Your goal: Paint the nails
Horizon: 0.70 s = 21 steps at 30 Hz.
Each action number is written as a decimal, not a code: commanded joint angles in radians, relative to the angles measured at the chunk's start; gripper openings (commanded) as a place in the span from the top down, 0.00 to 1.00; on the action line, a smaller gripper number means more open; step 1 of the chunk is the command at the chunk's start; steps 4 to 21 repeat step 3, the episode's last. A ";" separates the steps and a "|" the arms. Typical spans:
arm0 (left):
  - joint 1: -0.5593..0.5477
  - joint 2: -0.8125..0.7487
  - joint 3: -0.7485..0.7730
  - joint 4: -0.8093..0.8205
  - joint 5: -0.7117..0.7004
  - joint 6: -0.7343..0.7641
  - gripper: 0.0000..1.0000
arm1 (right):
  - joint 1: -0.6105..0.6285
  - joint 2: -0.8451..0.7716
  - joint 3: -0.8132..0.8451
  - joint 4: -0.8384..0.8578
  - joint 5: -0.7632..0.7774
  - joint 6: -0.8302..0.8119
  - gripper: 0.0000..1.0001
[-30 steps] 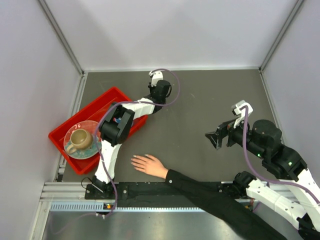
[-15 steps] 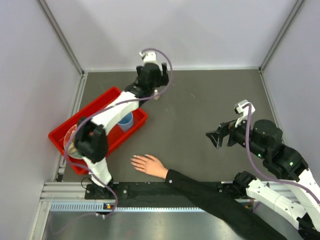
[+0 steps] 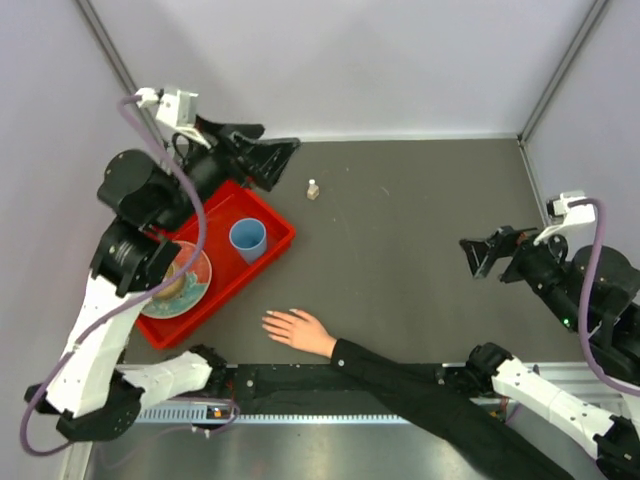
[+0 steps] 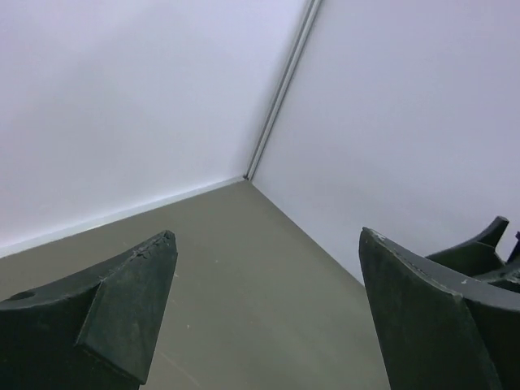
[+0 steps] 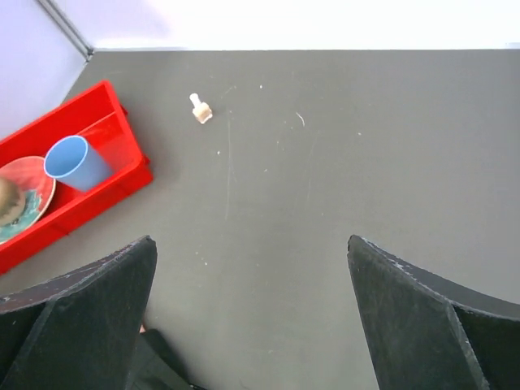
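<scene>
A flesh-toned hand (image 3: 298, 330) with a black sleeve (image 3: 420, 385) lies flat near the table's front, fingers spread to the left. The nails (image 3: 267, 320) at its fingertips are too small to make out. A small white-capped polish bottle (image 3: 313, 189) (image 5: 200, 110) stands alone at the back of the table. My left gripper (image 3: 287, 163) (image 4: 266, 236) hangs open and empty just left of the bottle, raised and facing the far wall corner. My right gripper (image 3: 470, 258) (image 5: 252, 242) is open and empty at the right, well apart from the hand.
A red tray (image 3: 270, 218) (image 5: 89, 106) sits at the left with a blue cup (image 3: 248, 239) (image 5: 71, 159) and a plate (image 3: 195, 290) carrying a brown mug. Grey walls close in the table on three sides.
The left gripper opened and let go of the bottle, which now stands alone. The left arm swung back and up to the far left. The right arm drew back to the right.
</scene>
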 commanded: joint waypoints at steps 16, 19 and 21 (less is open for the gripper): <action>0.003 -0.045 -0.065 -0.075 -0.026 -0.006 0.02 | -0.007 -0.036 -0.035 0.057 -0.080 -0.004 0.01; 0.003 -0.045 -0.065 -0.075 -0.026 -0.006 0.02 | -0.007 -0.036 -0.035 0.057 -0.080 -0.004 0.01; 0.003 -0.045 -0.065 -0.075 -0.026 -0.006 0.02 | -0.007 -0.036 -0.035 0.057 -0.080 -0.004 0.01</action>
